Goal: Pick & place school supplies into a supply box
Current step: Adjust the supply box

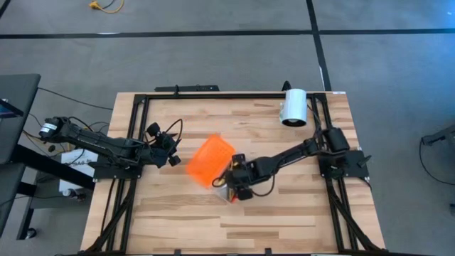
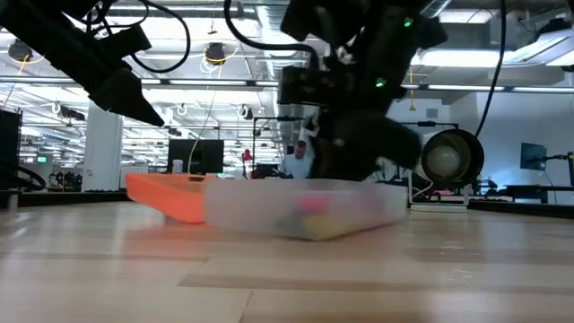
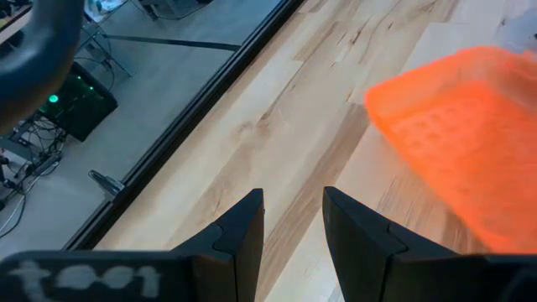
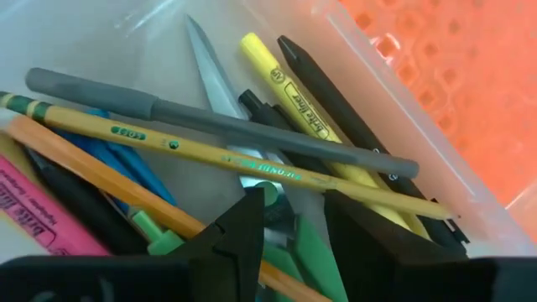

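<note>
The pens, pencils (image 4: 210,155) and scissors (image 4: 220,92) already lie in the supply box (image 1: 213,167), so the task seems nearly done; the right pincer (image 4: 294,235) hangs released and empty above them, the left pincer (image 3: 292,231) also released, and the orange lid (image 1: 208,160) is still swung open.

Pens, pencils (image 4: 210,151), scissors (image 4: 220,92) piled in clear box (image 4: 403,126); pincer (image 4: 294,226) fingers apart above.

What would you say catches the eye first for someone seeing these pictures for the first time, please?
The bright orange lid lying open in the middle of the wooden table stands out most. Beside it, the right gripper hangs, open, over the clear box, where pens, a yellow pencil and scissors lie in a jumble. The left gripper waits, open and empty, on the lid's other side, and a white cylinder stands near the table's far edge.
</note>
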